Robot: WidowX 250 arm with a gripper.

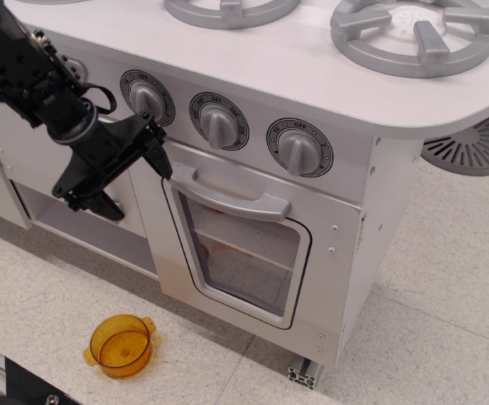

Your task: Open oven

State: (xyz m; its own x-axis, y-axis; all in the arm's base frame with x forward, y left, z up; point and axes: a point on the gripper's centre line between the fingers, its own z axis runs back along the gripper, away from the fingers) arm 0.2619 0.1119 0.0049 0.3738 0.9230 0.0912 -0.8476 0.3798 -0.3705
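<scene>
The oven (253,245) sat under the three grey knobs (219,121), its door shut and its grey bar handle (232,196) untouched; behind the window something orange was too blurred to name; the black gripper (135,181) hung with fingers spread just left of the handle; its arm was cut off at the frame's edge; an orange pot (122,344) lay on the floor.

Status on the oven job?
Gripper open, empty, one tip at the handle's left end. Oven door shut. Nothing blocking the handle; orange pot on the floor below.
</scene>
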